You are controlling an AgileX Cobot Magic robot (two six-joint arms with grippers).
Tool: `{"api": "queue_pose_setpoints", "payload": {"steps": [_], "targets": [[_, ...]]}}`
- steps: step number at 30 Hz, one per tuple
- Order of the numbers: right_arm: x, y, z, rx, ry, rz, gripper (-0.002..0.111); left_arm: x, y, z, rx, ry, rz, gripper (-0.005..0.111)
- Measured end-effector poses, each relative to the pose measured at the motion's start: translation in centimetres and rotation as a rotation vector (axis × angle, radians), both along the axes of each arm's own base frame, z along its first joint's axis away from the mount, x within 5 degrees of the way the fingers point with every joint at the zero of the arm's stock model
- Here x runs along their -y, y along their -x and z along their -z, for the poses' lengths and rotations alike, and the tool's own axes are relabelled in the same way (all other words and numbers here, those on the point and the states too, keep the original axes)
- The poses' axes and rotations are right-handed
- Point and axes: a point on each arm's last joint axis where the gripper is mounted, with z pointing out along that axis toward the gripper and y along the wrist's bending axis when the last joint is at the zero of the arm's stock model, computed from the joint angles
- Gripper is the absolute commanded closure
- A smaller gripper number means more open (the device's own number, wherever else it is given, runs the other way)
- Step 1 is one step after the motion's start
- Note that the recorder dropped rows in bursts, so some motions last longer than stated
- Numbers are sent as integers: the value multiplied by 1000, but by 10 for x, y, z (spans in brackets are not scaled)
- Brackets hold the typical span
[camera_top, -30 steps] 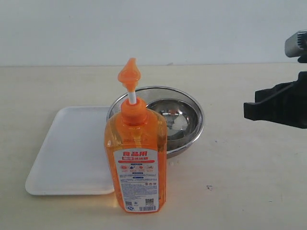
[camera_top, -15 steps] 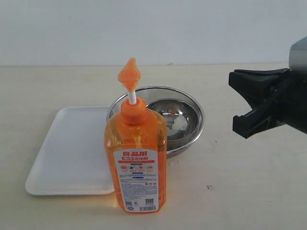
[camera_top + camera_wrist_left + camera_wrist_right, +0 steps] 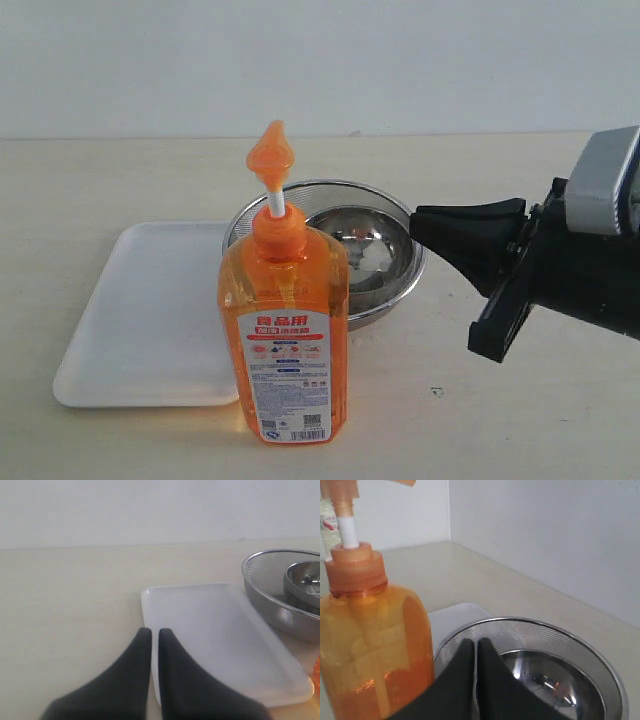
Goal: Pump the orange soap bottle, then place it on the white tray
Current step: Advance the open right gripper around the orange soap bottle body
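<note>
Exterior view: orange soap bottle (image 3: 284, 310) upright, pump raised (red-white label); right gripper (image 3: 476, 644) closed.

Bright, even, diffuse light leaves only faint shadows. Small glints mark the steel bowl (image 3: 385, 240), and the orange soap bottle (image 3: 285, 330) glows. The right gripper (image 3: 476, 642) looks blurred up close.
</note>
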Motion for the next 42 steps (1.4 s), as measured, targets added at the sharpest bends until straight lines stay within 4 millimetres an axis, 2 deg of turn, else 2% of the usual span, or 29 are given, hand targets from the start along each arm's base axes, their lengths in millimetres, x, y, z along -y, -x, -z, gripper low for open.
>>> {"api": "queue_pose_setpoints", "payload": {"steps": [2, 8, 22, 23, 25, 27, 29, 42], "targets": [[6, -6, 7, -16, -17, -18, 108, 0, 0, 0, 0, 0, 0, 102], [15, -9, 12, -36, -12, -20, 108, 0, 0, 0, 0, 0, 0, 102], [8, 1, 24, -72, 58, -173, 106, 0, 0, 0, 0, 0, 0, 102], [4, 3, 24, -65, 63, -194, 103, 0, 0, 0, 0, 0, 0, 102], [-4, 8, 24, -42, 75, -239, 86, 0, 0, 0, 0, 0, 0, 102], [-9, 11, 24, -22, 84, -271, 53, 0, 0, 0, 0, 0, 0, 102], [-9, 10, 24, -15, 82, -261, 34, 0, 0, 0, 0, 0, 0, 102], [-26, 16, 21, 10, 58, -287, 32, 0, 0, 0, 0, 0, 0, 102]]}}
